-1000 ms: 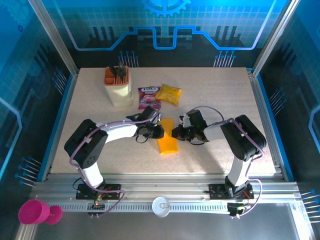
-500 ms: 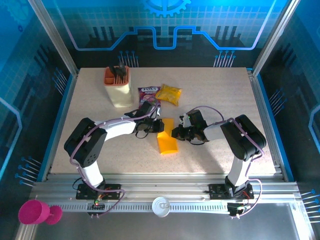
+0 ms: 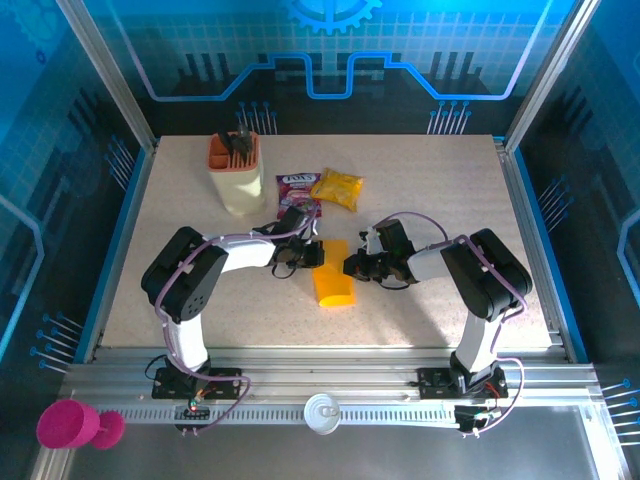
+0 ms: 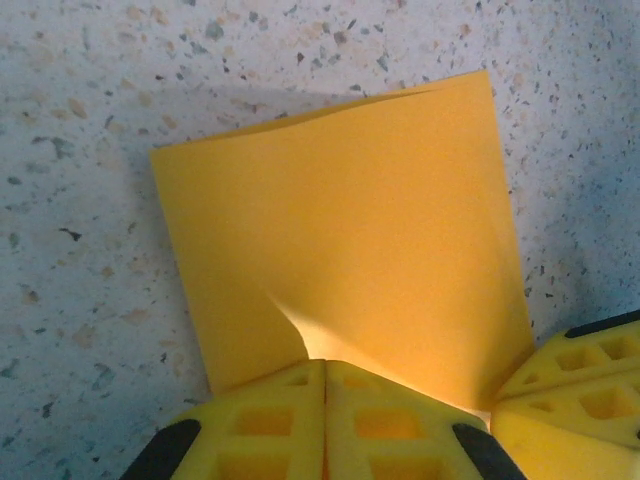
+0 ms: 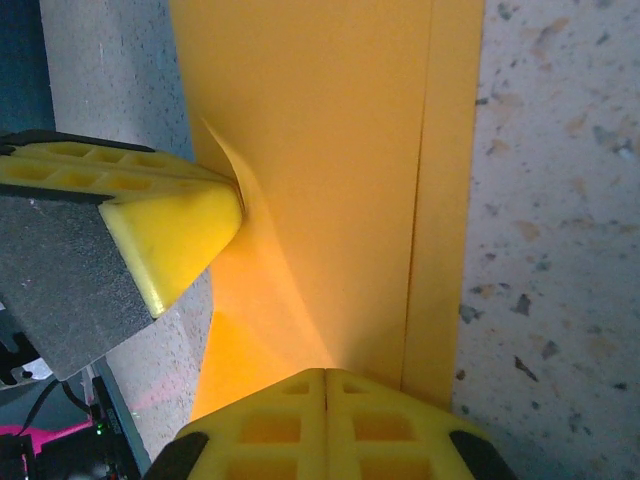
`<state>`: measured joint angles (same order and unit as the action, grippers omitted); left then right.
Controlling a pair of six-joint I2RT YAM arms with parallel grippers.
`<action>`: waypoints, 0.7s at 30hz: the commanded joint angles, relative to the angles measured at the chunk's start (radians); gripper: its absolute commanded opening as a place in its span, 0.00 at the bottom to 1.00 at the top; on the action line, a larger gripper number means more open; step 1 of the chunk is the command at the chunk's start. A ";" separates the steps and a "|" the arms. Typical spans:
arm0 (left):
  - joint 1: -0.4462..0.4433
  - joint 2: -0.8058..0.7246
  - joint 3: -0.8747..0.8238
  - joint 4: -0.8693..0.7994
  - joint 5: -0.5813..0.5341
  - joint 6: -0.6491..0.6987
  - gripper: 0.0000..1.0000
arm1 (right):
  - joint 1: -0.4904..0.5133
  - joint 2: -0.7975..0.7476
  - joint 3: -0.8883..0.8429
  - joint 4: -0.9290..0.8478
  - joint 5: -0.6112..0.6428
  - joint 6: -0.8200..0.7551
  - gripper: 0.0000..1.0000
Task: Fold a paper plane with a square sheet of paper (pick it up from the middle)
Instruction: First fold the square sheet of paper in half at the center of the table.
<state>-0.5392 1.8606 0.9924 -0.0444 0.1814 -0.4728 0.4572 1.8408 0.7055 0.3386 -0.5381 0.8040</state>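
Note:
The square sheet of paper (image 3: 334, 282) lies folded into a narrow orange-yellow strip at the table's middle. My left gripper (image 3: 312, 254) is shut on its upper left edge, and my right gripper (image 3: 349, 266) is shut on its right edge. In the left wrist view the paper (image 4: 340, 230) fans out from my shut left gripper (image 4: 325, 372), bulging up beside the pinch; a right fingertip (image 4: 572, 378) shows at the lower right. In the right wrist view the paper (image 5: 330, 140) shows a long straight fold line and runs into my shut right gripper (image 5: 327, 377). A left finger (image 5: 175, 228) presses its left edge.
A cream holder (image 3: 237, 178) with dark tools stands at the back left. A purple-red printed packet (image 3: 297, 191) and a glossy yellow snack bag (image 3: 337, 187) lie just behind the grippers. A pink cup (image 3: 66, 425) sits off the table at the near left.
My left arm's elbow has swung right and its gripper has shifted slightly back and left along the paper's left edge. The paper's upper left part has been drawn left. The right arm has held still.

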 commanded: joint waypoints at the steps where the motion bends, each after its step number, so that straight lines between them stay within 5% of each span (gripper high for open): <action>1: 0.005 -0.021 0.000 0.002 0.016 -0.013 0.07 | 0.019 0.135 -0.039 -0.076 0.165 -0.030 0.00; 21: -0.030 -0.189 -0.097 -0.027 0.087 -0.033 0.12 | 0.017 0.147 -0.028 -0.089 0.165 -0.036 0.00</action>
<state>-0.5457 1.7088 0.9318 -0.0471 0.2348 -0.4988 0.4549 1.8454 0.7071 0.3393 -0.5476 0.8036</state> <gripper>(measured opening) 0.124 0.055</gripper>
